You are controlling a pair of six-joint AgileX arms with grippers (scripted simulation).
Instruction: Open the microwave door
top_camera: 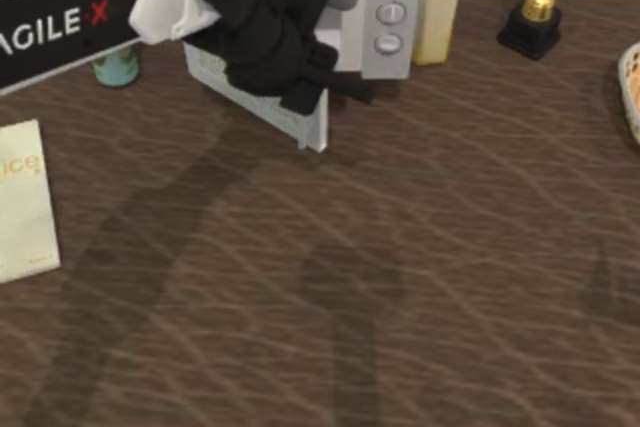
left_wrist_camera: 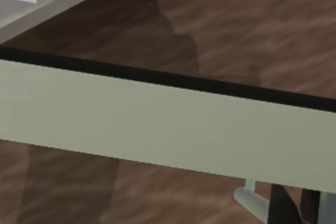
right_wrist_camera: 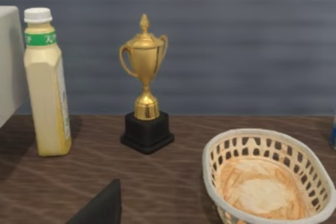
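The microwave (top_camera: 385, 7) stood at the far edge of the table (top_camera: 420, 277), its microwave door (top_camera: 262, 97) swung partly out toward the table's left, and the left gripper (top_camera: 300, 95) hung right over the door's free edge, though whether its fingers were spread or pinching could not be told. Just beyond the fingers, on the oven's right, stood a pale yellow bottle (right_wrist_camera: 46, 85), then a gold trophy (right_wrist_camera: 145, 87) and a woven basket (right_wrist_camera: 268, 179) farther right. The right gripper's own fingers could not be made out.
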